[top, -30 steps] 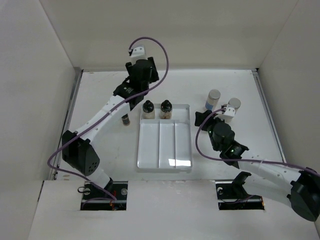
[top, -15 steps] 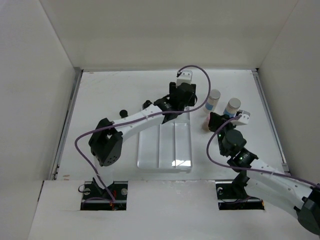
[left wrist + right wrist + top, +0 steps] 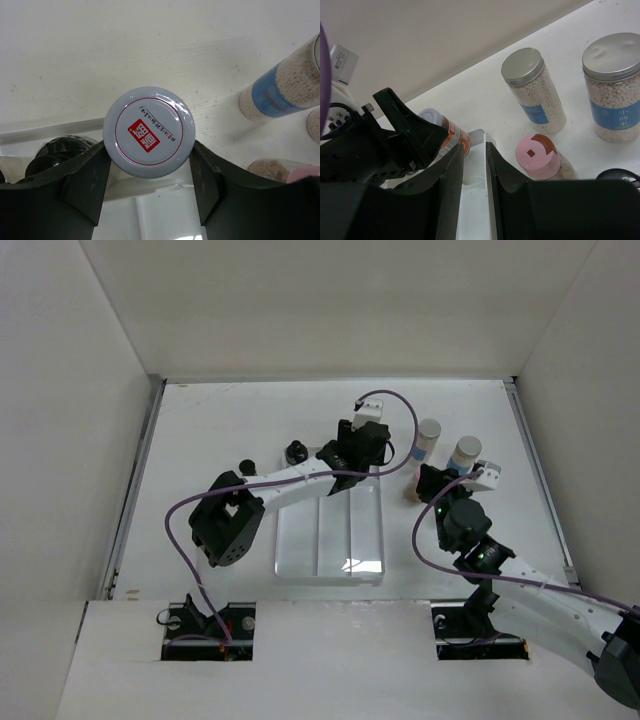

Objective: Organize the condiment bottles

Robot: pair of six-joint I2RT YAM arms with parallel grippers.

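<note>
Far left, one black cap [image 3: 246, 466] stands on the bare table, apart from the tray [image 3: 318, 535]. A second black cap [image 3: 294, 450] stands at the tray's far left end, though I can't tell whether it is inside the wall. My left gripper [image 3: 149, 150] reaches across to the tray's far right corner and is clamped on the red-label bottle [image 3: 149, 131], with a finger on either side just under its grey lid. The wrist view looks straight down on that lid, and the tray's far wall runs beneath it. I can't tell whether the bottle's base is down in a compartment or clear of the floor. I judge the step in hand to be setting this bottle into the right end of the tray. The next move calls for lowering it upright inside the wall, then opening just enough to let go. After that I should lift straight up, since a dark cap [image 3: 60, 150] sits close under my left finger. Further right, my right gripper [image 3: 474, 150] hangs near the tray's right corner. Its jaws are drawn nearly together, and I see nothing between them. The pink jar [image 3: 536, 156] stands on the table just beside it, with two blue jars [image 3: 532, 92] beyond, all three outside the tray. To take the pink jar next, that gripper must spread wide first and then swing right around the jar without nudging the blue ones.
</note>
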